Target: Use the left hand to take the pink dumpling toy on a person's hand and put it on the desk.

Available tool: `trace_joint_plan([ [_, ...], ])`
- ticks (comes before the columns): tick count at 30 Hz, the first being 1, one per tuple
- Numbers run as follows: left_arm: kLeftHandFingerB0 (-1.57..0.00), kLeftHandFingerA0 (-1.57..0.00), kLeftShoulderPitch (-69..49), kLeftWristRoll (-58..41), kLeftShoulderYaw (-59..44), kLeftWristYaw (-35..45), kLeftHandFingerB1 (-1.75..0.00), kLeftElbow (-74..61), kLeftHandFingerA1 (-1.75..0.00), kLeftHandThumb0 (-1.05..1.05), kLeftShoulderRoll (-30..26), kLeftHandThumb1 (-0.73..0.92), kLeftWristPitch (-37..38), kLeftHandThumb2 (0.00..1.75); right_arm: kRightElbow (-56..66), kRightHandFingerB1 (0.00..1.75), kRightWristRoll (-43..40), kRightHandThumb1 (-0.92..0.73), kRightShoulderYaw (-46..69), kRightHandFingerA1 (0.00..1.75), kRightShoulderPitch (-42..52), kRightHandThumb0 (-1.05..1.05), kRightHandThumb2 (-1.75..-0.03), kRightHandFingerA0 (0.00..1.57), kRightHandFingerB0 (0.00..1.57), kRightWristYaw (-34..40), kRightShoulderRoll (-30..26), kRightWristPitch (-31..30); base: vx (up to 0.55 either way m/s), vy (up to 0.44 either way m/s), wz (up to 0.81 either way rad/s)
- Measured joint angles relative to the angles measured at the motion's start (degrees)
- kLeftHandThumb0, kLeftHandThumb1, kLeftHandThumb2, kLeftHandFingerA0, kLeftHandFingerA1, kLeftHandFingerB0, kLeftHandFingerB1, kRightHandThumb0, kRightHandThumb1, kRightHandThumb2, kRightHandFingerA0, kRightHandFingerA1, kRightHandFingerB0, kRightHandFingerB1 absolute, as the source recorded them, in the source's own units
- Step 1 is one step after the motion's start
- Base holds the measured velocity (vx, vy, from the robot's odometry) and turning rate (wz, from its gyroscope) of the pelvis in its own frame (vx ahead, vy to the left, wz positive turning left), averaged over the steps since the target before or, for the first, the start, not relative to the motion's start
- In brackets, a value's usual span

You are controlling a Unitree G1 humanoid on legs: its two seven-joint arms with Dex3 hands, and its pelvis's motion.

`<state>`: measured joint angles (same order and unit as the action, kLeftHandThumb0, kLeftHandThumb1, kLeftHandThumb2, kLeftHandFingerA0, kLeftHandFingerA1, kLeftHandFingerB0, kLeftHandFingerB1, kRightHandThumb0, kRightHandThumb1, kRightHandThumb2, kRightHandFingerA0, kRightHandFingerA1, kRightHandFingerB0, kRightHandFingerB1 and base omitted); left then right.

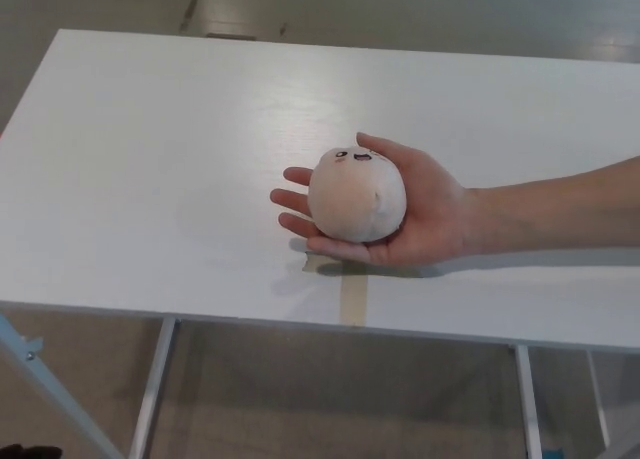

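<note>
Person's hand (425, 214) cradles pink dumpling toy (356, 194) above desk (150, 179).

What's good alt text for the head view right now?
A person's hand, reaching in from the right, holds a round pink dumpling toy with a small face in its open palm above a white desk. A strip of tape is stuck to the desk just below the hand. A dark bit of the left robot hand is in view at the bottom left corner.

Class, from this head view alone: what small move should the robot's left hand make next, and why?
Probably bring the left hand further into view from the picture's left, toward the pink dumpling toy. The toy sits on the person's hand above the desk, and only the tip of the left robot hand shows yet.
</note>
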<state>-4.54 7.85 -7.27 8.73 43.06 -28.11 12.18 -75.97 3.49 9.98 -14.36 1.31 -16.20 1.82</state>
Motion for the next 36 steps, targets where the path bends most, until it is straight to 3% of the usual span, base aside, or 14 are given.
trace_joint_plan([
  [10,-0.3,-0.48,-17.5,-6.7,-8.1,3.9,-0.31,-24.0,-0.41,-0.56,0.0,0.44,4.3,0.54,0.0,0.41,0.0,-0.72,0.0,0.46,0.0,-0.22,-0.62,0.65,0.52,0.0,0.0,0.0,0.0,0.0,0.0],
  [18,-0.28,-0.45,-24.4,-12.1,-15.3,5.9,-0.31,-38.1,-0.39,-0.58,0.0,0.43,6.2,0.54,0.0,0.42,0.0,-0.71,0.0,0.46,-0.1,-0.21,-0.61,0.66,0.53,0.0,0.0,0.0,0.0,0.0,0.0],
  [19,-0.24,-0.4,-25.5,-13.8,-17.4,6.3,-0.38,-41.7,-0.45,-0.61,-0.1,0.38,6.6,0.69,0.0,0.42,0.0,-0.71,0.0,0.46,-0.1,-0.21,-0.61,0.66,0.53,0.0,0.0,0.0,0.0,0.0,0.0],
  [20,-0.28,-0.43,-26.0,-14.9,-18.7,6.6,-0.3,-44.0,-0.36,-0.57,-0.2,0.43,6.9,0.54,0.0,0.42,0.0,-0.71,0.0,0.46,-0.1,-0.21,-0.61,0.66,0.54,0.0,0.0,0.0,0.0,0.0,0.0],
  [21,-0.28,-0.43,-26.3,-15.8,-20.0,6.9,-0.3,-46.1,-0.36,-0.57,-0.3,0.43,7.0,0.54,0.0,0.42,0.0,-0.71,0.0,0.46,-0.1,-0.21,-0.61,0.66,0.54,0.0,0.0,0.0,0.0,0.0,0.0],
  [26,-0.27,-0.4,-24.6,-19.2,-24.3,7.4,-0.3,-52.5,-0.37,-0.6,-2.8,0.46,7.0,0.55,0.0,0.42,0.0,-0.71,0.0,0.46,-0.2,-0.22,-0.61,0.66,0.54,0.0,0.0,0.0,0.0,0.0,0.0],
  [29,-0.27,-0.4,-18.7,-22.4,-27.6,7.6,-0.3,-58.7,-0.38,-0.6,-7.8,0.47,6.5,0.55,0.0,0.42,0.0,-0.71,0.0,0.46,-0.3,-0.22,-0.61,0.66,0.54,0.0,0.0,0.0,0.0,0.0,0.02],
  [30,-0.22,-0.37,-15.8,-23.4,-28.1,7.6,-0.38,-60.7,-0.47,-0.66,-10.0,0.41,6.1,0.73,0.0,0.42,0.0,-0.71,0.0,0.46,-0.4,-0.22,-0.61,0.66,0.53,0.0,0.0,0.0,0.0,0.0,0.0],
  [36,-0.25,-0.36,1.2,-24.9,-24.4,7.8,-0.38,-63.4,-0.45,-0.64,-17.5,0.4,3.4,0.7,0.0,0.41,0.0,-0.71,0.0,0.46,-1.0,-0.21,-0.61,0.66,0.5,0.0,-0.1,0.0,0.0,0.0,0.0],
])
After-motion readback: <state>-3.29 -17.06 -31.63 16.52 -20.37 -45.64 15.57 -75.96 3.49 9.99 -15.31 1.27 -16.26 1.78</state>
